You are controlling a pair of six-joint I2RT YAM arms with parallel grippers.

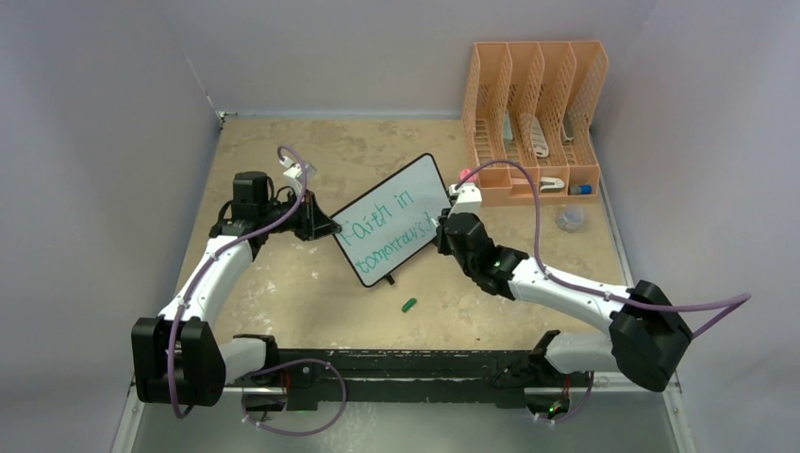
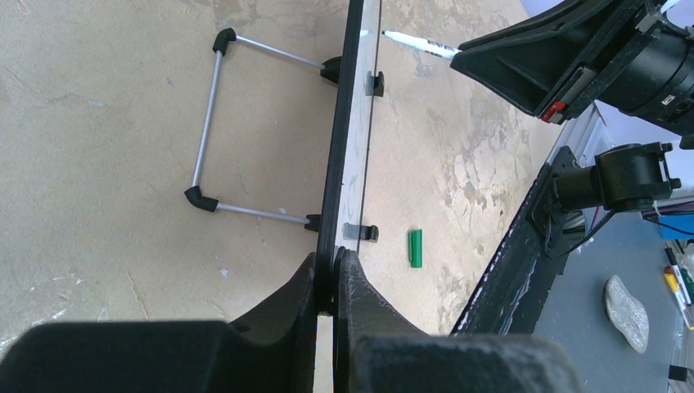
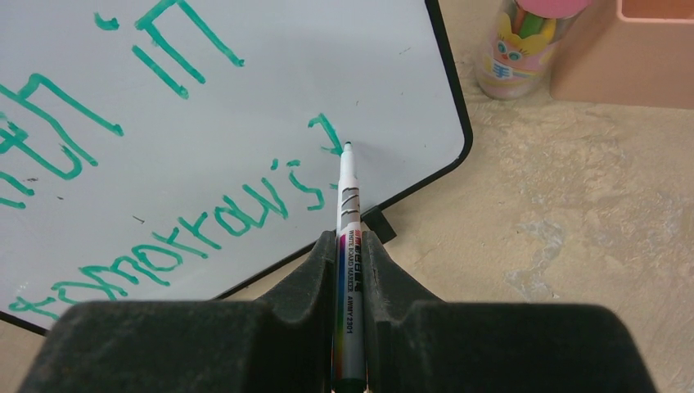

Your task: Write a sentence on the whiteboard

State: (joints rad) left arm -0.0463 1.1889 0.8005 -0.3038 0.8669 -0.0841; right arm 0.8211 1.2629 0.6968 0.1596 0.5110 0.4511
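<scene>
Holds the whiteboard [image 1: 417, 186] standing at mid-desk [image 1: 283, 293], left fingers [image 2: 349, 278] closed on its edge. Grips a marker [image 3: 349, 205] in closed right fingers [image 3: 322, 266], with tip on the board after the sentence [image 3: 164, 241].

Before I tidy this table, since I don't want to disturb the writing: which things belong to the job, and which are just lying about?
In use:
whiteboard, clamped at its edge by the left gripper
green lettering
marker, held by the right gripper, tip at the board

Lying about:
green cap
orange file rack
clear jar beside the rack
</scene>
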